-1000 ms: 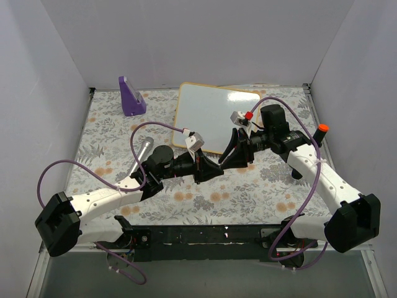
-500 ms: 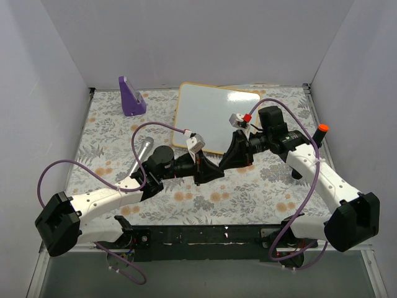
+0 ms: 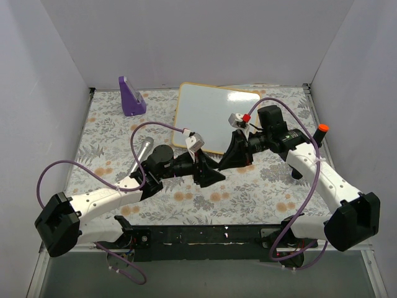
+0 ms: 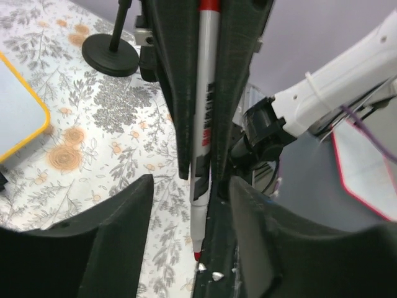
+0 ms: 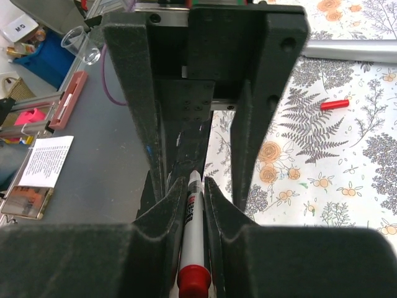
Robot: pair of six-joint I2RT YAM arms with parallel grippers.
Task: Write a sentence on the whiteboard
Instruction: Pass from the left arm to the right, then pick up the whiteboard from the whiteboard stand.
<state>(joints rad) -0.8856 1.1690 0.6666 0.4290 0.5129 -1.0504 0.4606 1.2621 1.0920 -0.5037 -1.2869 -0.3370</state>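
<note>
Okay, my right jaws are clamped on the marker [image 5: 193, 214]. Both fingers press the white barrel, and its red end is toward my right wrist camera. In the left wrist view the marker's red tip points down between my left fingers [image 4: 105, 248]. My left jaws stand apart, with a gap on each side of the barrel, so they do not touch it. The two sets of jaws meet nose to nose above the floral counter [image 3: 111, 124], about mid-width, just on the near side of the whiteboard [image 3: 214, 112].

The whiteboard lies flat at the far edge of the counter, around the middle and slightly skewed. Its yellow frame shows, and one rounded corner is in the left wrist view. I can't make out any writing on it from the top.

A purple wedge [image 3: 131, 96] sits at the far-left corner. A silver cylinder [image 3: 144, 149] lies left of centre, beside my left arm. A small red cap [image 5: 335, 104] lies loose on the counter, and a round black base [image 4: 110, 54] stands near the whiteboard's corner.
</note>
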